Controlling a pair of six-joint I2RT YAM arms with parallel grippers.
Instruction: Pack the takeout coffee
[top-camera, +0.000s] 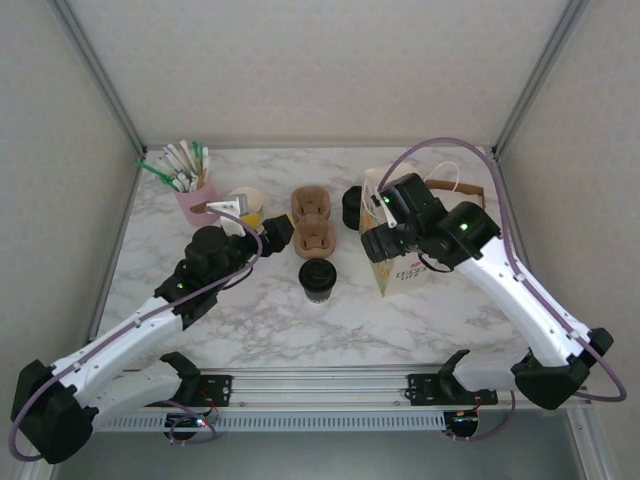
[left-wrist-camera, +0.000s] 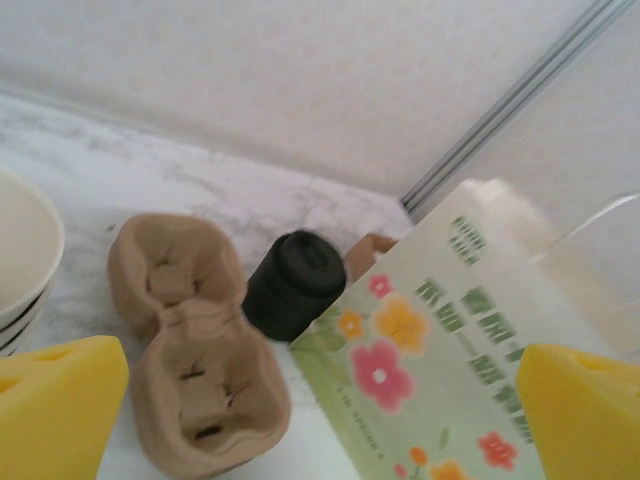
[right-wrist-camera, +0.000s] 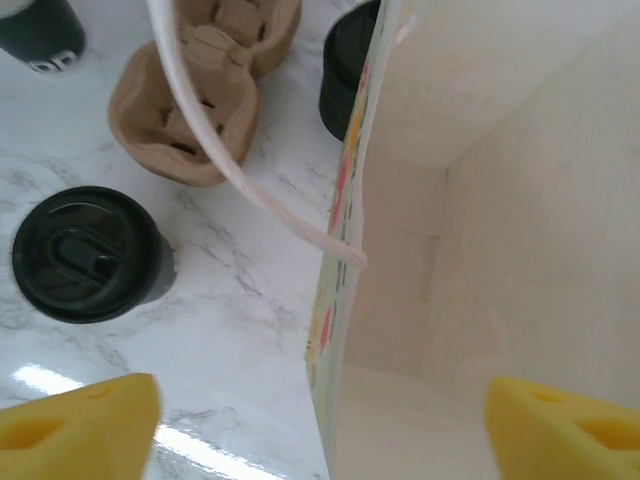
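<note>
The small dark paper cup with a round black lid (top-camera: 317, 278) sits upright mid-desk, not packed yet; the marble desk (top-camera: 400, 330) is bare around it; a brown pulp two-cup carrier (top-camera: 312, 222) sits just behind it, and a floral paper bag (top-camera: 405, 268) stands to its right. My worry is the bag; the right tool (right-wrist-camera: 320, 425) is spread wide, straddling the bag's left wall, so a sloppy pull could tip it. That arm reaches in from the right, wrist bent down over the bag's mouth. The left tool (top-camera: 272, 235) is spread wide too, holding nothing, high beside the carrier.
</note>
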